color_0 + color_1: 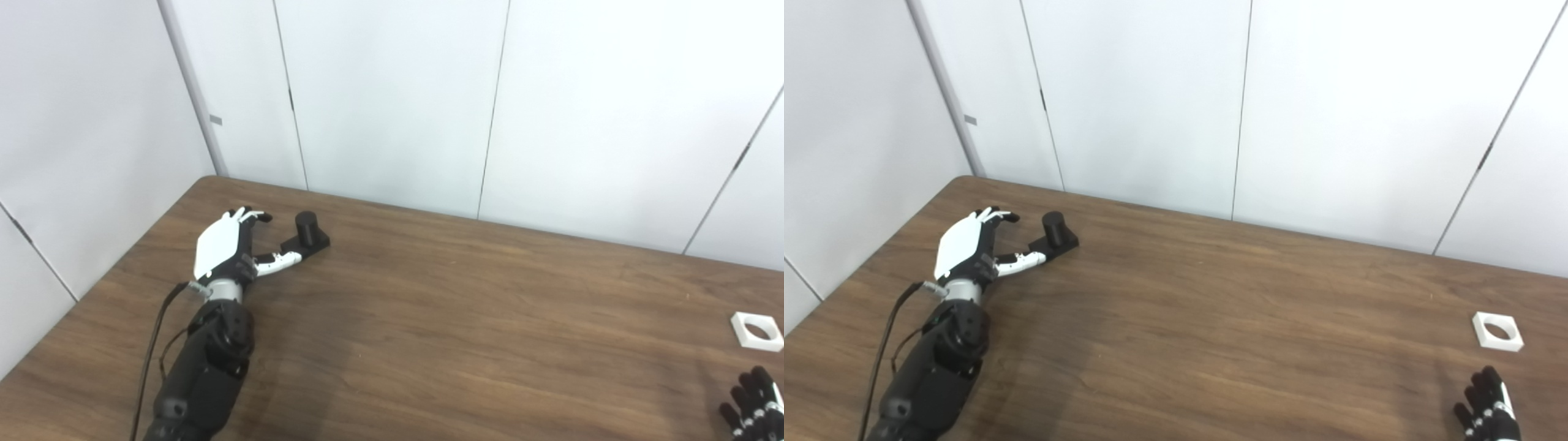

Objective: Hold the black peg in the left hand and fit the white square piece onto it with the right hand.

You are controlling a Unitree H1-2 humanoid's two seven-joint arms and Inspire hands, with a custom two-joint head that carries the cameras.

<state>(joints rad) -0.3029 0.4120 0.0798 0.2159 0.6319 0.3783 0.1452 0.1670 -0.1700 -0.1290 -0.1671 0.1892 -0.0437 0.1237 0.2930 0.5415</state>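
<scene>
1. The left hand (228,245) sits right beside the black peg (306,231), fingers spread and holding nothing, thumb stretched out to the peg's square base and touching it or nearly so.
2. The peg stands upright on the wooden table (429,318), at the far left end near the back edge, its round post pointing up.
3. Far across the table from the peg, near the right edge, lies the white square piece (1497,331), flat, with its round hole facing up.
4. The right hand (1487,409) is just on the near side of that piece, only its dark fingers showing at the bottom edge; they look apart and grip nothing.
5. Risk one, as I read it: the thumb could shove the peg's base and slide or tip it before the fingers wrap the post.
6. Risk two: the flat white piece offers little edge to pinch, so the right hand may skid it along the table.
</scene>
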